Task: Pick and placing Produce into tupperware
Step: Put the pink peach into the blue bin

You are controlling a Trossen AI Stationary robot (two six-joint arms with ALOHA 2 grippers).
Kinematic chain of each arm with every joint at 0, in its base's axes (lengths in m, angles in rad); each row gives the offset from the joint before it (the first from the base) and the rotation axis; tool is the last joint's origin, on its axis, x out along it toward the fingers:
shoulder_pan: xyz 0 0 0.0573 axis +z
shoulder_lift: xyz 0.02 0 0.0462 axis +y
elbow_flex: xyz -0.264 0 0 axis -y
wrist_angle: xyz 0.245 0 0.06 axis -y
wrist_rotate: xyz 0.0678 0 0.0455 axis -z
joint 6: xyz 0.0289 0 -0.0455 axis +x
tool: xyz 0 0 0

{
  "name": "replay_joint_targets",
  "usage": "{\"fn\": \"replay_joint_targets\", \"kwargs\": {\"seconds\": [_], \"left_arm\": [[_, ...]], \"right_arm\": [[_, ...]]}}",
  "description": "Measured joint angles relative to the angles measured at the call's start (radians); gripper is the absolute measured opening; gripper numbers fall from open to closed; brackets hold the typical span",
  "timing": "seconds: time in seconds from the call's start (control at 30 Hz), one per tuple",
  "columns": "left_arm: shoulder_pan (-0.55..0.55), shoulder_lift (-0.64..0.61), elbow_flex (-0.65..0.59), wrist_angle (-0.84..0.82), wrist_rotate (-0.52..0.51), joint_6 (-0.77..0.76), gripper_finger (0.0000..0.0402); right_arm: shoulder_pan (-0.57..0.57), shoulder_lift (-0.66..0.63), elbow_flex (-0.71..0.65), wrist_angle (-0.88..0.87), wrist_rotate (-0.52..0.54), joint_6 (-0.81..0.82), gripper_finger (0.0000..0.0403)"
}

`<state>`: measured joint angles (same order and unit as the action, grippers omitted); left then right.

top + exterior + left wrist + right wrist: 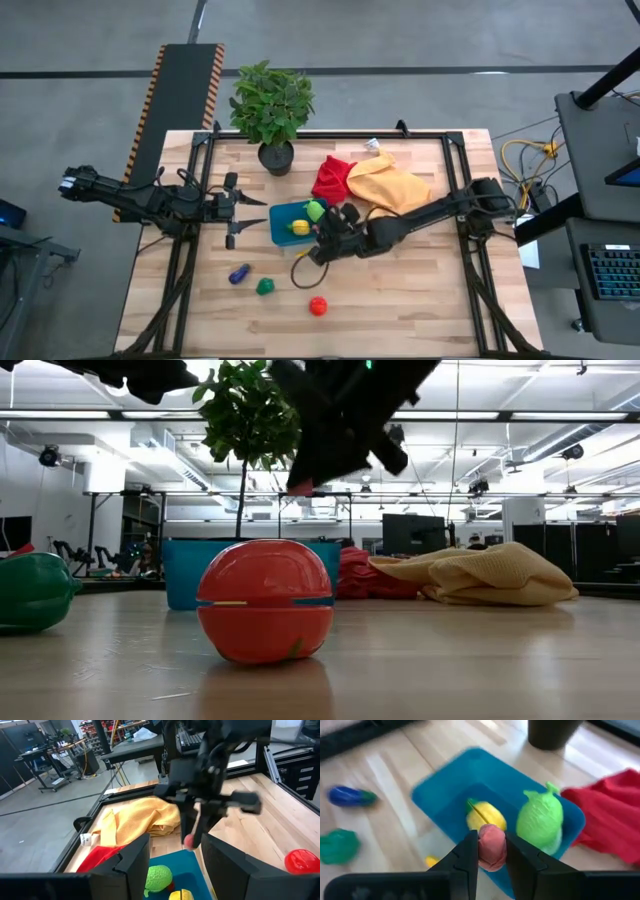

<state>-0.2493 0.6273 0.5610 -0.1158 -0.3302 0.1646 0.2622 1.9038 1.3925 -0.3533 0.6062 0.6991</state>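
Placement comes down to centring before I let go: I judge I should carry the pink piece a little farther in, over the bare teal floor of the tupperware, lower it near the bottom so it does not bounce out, then part my right fingers only enough to free it.

Nearest me, those right fingers are narrowly spaced and clamped on the small rounded pink piece, held above the near wall of the tupperware. Just beyond it, inside, lie a yellow piece and a green leafy one, side by side. Past the container sit the red cloth and the plant pot.

My left fingers wait about half open, holding nothing, beside the tupperware's other end.
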Motion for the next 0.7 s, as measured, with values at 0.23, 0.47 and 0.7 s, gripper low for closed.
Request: {"fn": "replay_joint_targets", "kwargs": {"seconds": [0.23,0.47,0.7], "left_arm": [[0.000,-0.002,0.000,-0.008,0.000,0.000,0.0164],[0.000,-0.002,0.000,-0.007,0.000,0.000,0.0164],[0.000,-0.003,0.000,-0.007,0.000,0.000,0.0164]], "right_arm": [[-0.037,0.010,-0.012,-0.035,-0.082,0.007,0.0075],[-0.040,0.016,-0.015,-0.096,-0.086,0.007,0.0075],[-0.047,0.041,-0.015,-0.099,-0.085,0.006,0.0075]]}}
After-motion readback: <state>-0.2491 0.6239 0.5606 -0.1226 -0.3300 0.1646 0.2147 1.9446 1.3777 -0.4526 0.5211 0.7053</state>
